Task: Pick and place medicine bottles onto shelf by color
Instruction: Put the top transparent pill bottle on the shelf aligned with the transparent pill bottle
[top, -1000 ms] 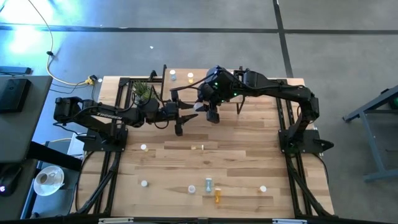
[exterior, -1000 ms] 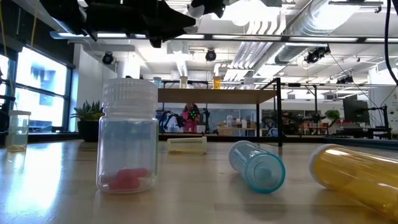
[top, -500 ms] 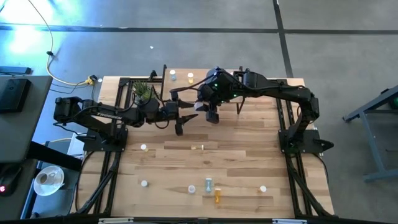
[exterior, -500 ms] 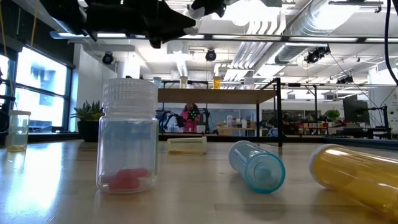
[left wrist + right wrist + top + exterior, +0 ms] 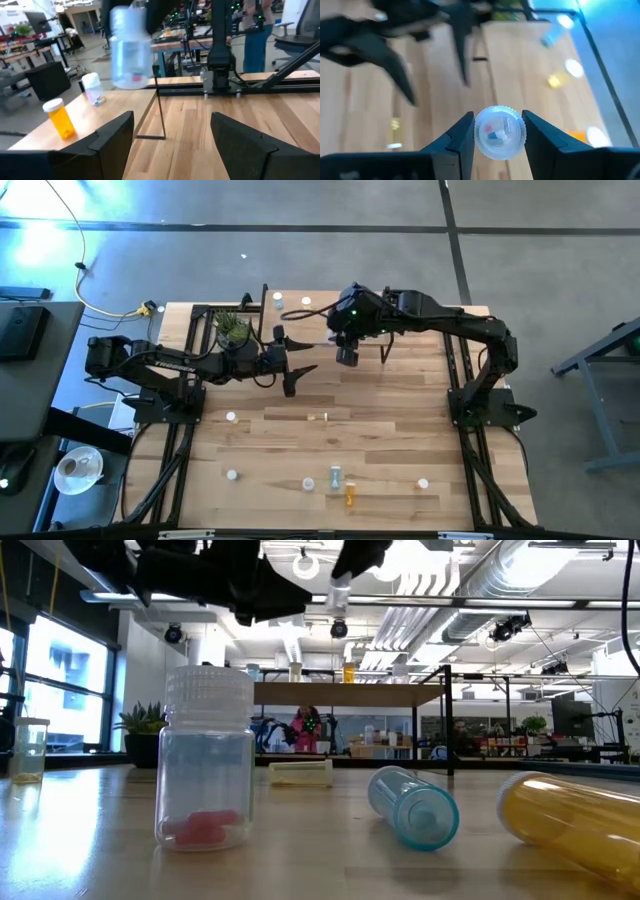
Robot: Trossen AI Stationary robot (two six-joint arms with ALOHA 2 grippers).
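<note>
A clear medicine bottle [image 5: 131, 47] with a white cap [image 5: 500, 132] hangs above the table by the shelf's near edge, with my right gripper [image 5: 347, 353] shut on it. My left gripper [image 5: 297, 365] stands open just left of the bottle, its fingers [image 5: 117, 135] level, apart and touching nothing. The shelf [image 5: 107, 107] has a light wood top and black legs and stands at the table's far side. It carries an orange bottle [image 5: 60, 117] and a pale one [image 5: 92, 89], both upright. More bottles stand and lie on the near half of the table. My right gripper pinches the clear bottle at its top, the two fingers on opposite sides of the white cap [image 5: 479, 131]. The fingers come from above and point down. The bottle hangs upright below them [image 5: 340, 590], lifted clear of the table and the shelf.
A potted plant [image 5: 230, 328] stands at the shelf's left end. Near the front edge are an upright clear bottle [image 5: 207, 755], a blue bottle on its side [image 5: 415, 805] and a yellow one on its side [image 5: 575, 820]. A pale yellow one [image 5: 318, 417] lies mid-table.
My left gripper has opened and let go of the clear bottle, which stays in my right gripper. The right gripper has carried it a little toward the table's right and far edge, away from the left fingers.
</note>
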